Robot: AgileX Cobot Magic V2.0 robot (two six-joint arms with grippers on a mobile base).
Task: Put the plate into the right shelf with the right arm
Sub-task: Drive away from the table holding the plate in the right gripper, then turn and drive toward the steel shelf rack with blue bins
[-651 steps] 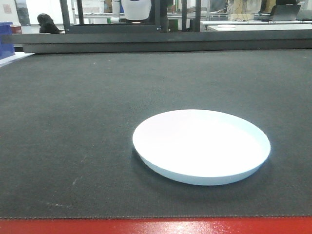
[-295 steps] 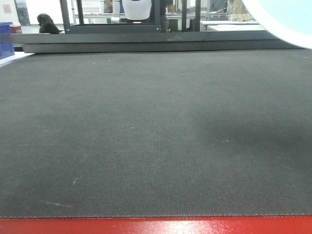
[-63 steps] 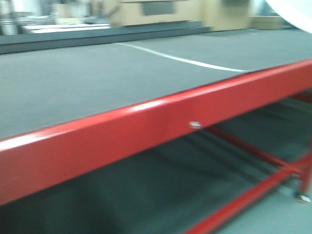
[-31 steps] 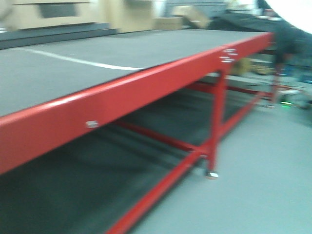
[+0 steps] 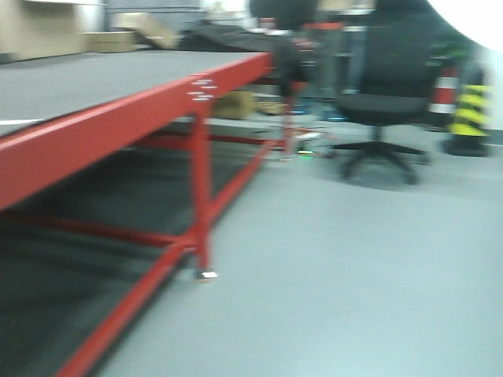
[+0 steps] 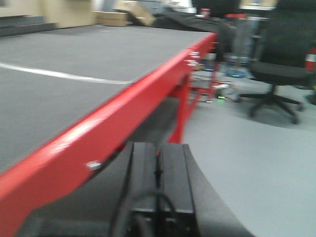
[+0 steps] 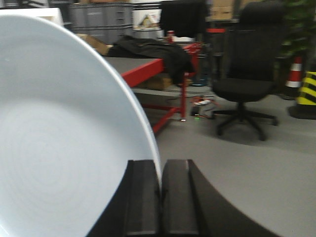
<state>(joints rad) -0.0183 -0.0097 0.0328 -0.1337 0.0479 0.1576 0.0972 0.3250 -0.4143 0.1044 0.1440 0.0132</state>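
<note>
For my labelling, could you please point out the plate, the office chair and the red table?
plate (image 7: 64, 133), right wrist view, its broad face.
office chair (image 5: 385, 106), front view, its seat.
red table (image 5: 102, 132), front view, its side rail.

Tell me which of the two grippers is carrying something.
The right gripper: it is clamped on the rim of the white plate. The left gripper is shut too, but with nothing in it.

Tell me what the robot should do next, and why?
Probably turn rightward to look for the shelf: the right gripper grips the plate by its rim, yet the views show the red table and an office chair, no shelf.
</note>
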